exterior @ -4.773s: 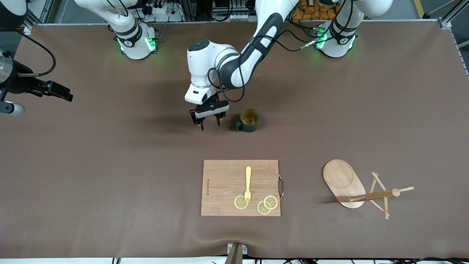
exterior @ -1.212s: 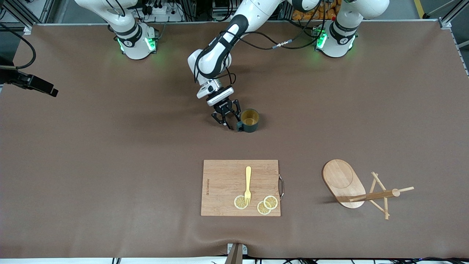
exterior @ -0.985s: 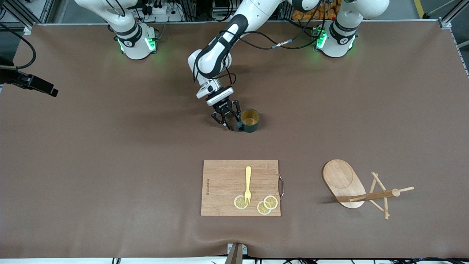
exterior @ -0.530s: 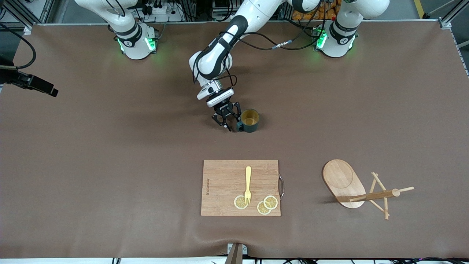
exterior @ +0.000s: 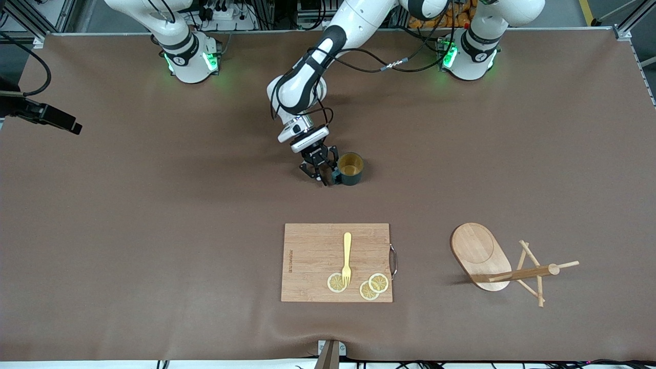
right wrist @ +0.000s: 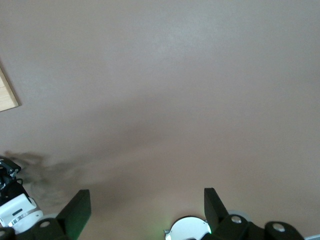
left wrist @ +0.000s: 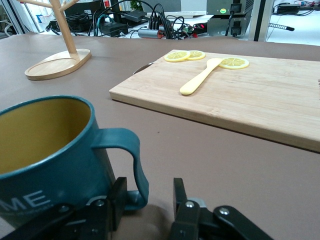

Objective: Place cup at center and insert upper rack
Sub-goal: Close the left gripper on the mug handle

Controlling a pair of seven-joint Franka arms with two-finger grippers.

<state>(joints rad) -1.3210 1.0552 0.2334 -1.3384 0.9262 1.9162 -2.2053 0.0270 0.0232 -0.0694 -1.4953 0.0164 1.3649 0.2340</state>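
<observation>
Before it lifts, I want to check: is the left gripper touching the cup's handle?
Cannot tell. In the left wrist view the open left gripper straddles the handle of the cup; neither contact nor a gap shows plainly.

Cup [exterior: 351, 168] nearer the left wrist camera than cutting board [exterior: 312, 256]; upper rack [exterior: 505, 266] beside board.

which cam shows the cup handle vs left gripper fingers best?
Left wrist view: the cup handle sits between the left gripper fingers, not yet clamped. Front view shows the cup small, handle mostly hidden by the gripper. Right wrist view shows mostly table.
</observation>
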